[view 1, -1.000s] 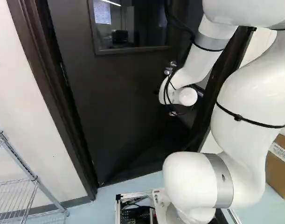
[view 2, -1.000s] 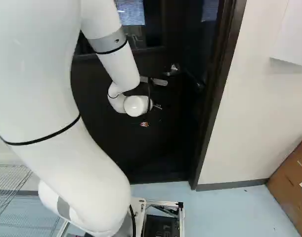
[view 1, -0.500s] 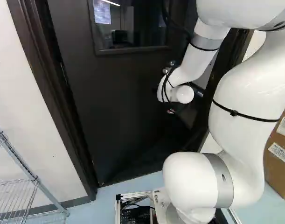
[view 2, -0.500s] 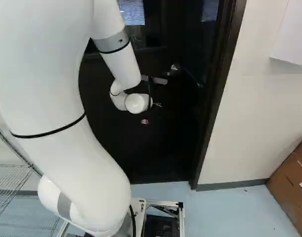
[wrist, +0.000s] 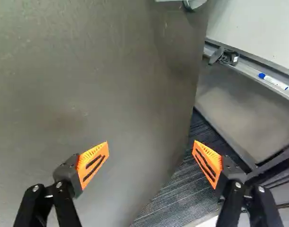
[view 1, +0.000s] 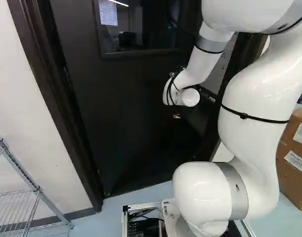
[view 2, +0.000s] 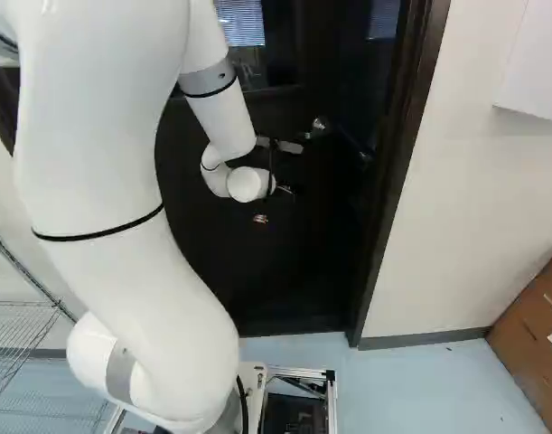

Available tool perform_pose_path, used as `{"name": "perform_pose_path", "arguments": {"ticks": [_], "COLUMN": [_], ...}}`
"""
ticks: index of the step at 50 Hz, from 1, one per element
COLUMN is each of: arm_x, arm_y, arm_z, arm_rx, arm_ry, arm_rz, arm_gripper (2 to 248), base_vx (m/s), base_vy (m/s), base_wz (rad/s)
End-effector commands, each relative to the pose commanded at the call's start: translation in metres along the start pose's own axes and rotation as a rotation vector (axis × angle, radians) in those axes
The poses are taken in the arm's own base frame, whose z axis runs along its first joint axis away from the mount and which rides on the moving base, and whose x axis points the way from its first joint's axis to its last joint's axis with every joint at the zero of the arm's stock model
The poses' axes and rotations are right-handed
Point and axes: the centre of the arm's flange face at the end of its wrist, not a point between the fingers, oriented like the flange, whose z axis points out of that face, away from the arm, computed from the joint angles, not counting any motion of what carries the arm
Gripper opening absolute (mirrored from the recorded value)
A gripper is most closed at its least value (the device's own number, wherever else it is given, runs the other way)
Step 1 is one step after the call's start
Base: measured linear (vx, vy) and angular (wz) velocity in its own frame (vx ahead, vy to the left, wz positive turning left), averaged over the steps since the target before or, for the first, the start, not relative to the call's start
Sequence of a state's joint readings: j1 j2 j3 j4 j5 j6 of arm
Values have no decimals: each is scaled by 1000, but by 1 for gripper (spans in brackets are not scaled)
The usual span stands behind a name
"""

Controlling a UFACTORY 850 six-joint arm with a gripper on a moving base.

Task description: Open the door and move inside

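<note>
Small orange tips of my gripper (view 2: 260, 219) show in front of the dark door (view 1: 126, 103), below the silver handle (view 2: 319, 126). The door stands ajar, its free edge away from the frame. In the wrist view the gripper (wrist: 150, 143) is open with nothing held between its fingers. One finger is over the door's face (wrist: 87, 71); the other appears past the free edge, over the carpet beyond. Part of the handle (wrist: 195, 4) shows ahead, near that edge. Whether a finger touches the door I cannot tell.
The dark door frame (view 2: 397, 172) borders the opening. Through the gap appear a whiteboard tray (wrist: 276, 82) and striped carpet (wrist: 182, 189). A wire shelf (view 1: 22, 197) stands at the left of the left base view, cardboard boxes (view 2: 528, 334) at the right of the right base view.
My forearm and gripper have shifted left and a little upward in the left base view, while in the right base view the upper arm has swung right. Base and door look unmoved.
</note>
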State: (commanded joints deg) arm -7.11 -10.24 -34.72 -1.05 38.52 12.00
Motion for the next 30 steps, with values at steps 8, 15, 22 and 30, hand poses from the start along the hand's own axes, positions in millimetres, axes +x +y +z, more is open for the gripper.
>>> {"name": "perform_pose_path", "arguments": {"ticks": [8,15,22,30], "arm_x": [0,0,0,-1], "arm_y": [-7,-15,-24,-36], "arm_z": [7,13,17,22], "arm_rx": [-4,-6,-2,5], "arm_ry": [-12,-21,-27,-30], "arm_rz": [15,27,36,44], "arm_gripper": [247,247,247,247], "base_vx": [0,0,0,0], "base_vy": [0,0,0,0], "base_wz": [0,0,0,0]}}
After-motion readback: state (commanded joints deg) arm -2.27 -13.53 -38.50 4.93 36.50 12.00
